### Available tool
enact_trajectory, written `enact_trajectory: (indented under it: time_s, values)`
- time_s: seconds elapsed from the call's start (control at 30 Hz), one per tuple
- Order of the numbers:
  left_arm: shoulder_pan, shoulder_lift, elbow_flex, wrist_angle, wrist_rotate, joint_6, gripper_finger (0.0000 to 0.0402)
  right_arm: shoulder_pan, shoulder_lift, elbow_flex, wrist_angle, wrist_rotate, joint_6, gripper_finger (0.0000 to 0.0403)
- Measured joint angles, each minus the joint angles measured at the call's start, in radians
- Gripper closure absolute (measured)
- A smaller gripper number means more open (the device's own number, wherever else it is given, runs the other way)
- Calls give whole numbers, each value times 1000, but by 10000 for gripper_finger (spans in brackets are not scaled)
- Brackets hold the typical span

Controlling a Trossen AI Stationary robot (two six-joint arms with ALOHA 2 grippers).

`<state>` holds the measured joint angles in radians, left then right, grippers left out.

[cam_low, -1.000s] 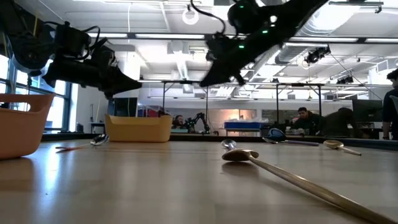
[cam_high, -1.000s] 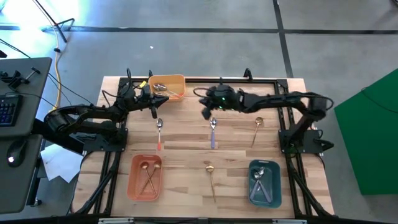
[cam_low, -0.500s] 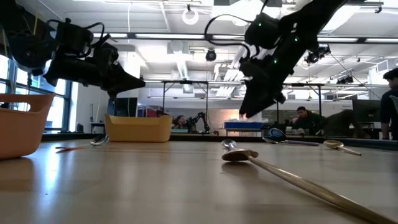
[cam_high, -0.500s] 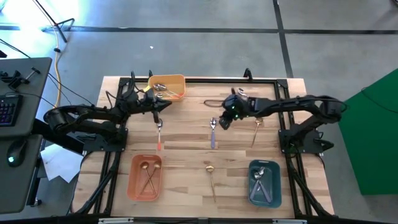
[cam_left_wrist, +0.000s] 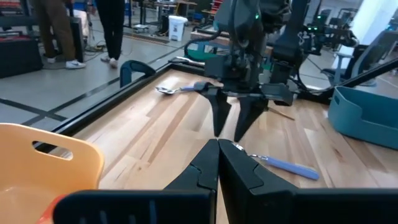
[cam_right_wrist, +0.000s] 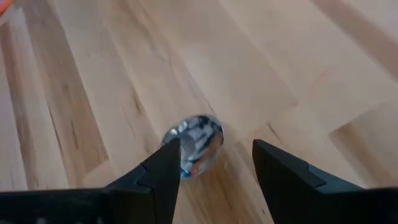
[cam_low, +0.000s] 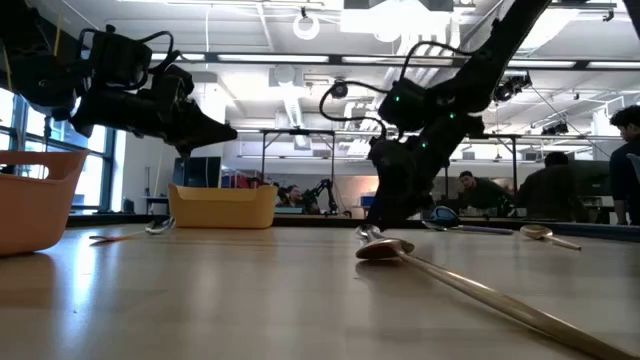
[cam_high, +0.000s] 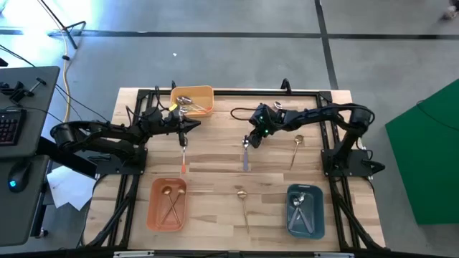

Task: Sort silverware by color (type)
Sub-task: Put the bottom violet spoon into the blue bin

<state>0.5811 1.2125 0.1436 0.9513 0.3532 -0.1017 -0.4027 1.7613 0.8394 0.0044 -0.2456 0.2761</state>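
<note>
The light, stiff, slippery silver spoon with blue-purple handle [cam_high: 245, 152] lies flat under the open-fingered right gripper [cam_high: 249, 142]; pinch its thin neck, not the rounded bowl.

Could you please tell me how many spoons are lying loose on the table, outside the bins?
5: a red-handled spoon under the left gripper, a blue-handled spoon under the open right gripper, a purple-handled spoon behind the right arm, a gold spoon farther right, and another gold spoon between the front bins.
</note>
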Motion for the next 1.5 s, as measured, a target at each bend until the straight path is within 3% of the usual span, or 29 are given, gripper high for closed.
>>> enact_trajectory:
  time_s: [0.27,0.4,0.57,0.8,0.97,1.2,1.5]
  values:
    - [-35,0,0,-13,-56,2,402,-11,63,2,79,-84,-16,231]
    - [-52,0,0,-22,-85,6,402,-8,70,2,98,-100,-14,281]
    - [-74,0,0,-41,-100,-6,401,2,72,1,91,-115,-12,384]
    - [-100,0,0,-66,-106,8,401,40,34,28,48,-148,17,397]
    - [-100,0,0,-70,-108,18,401,87,-70,68,-62,-143,58,401]
    - [-100,0,0,-90,-105,27,402,220,-308,108,-327,-98,207,402]
    - [-129,0,0,-137,-99,54,402,565,-595,111,-668,46,705,402]
